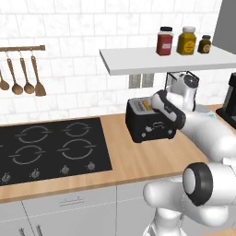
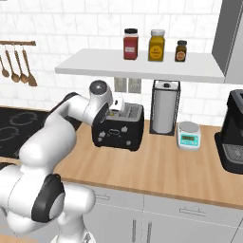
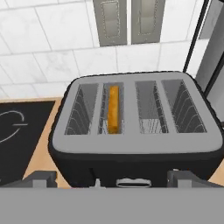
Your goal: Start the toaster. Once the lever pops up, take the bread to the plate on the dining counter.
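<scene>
Now bread [image 3: 113, 108] upright in toaster [image 3: 135, 131] second slot.

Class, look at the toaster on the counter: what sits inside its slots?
The toaster has four slots. The bread stands on edge in the second from the left, only its top crust showing; its lower part is hidden. The others hold bare wire racks.

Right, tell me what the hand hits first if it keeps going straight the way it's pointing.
Probably the toaster: the hand looks down at its silver slotted top, with the bread in the second slot from the left. Depth is unclear, so the front top edge may come first.
</scene>
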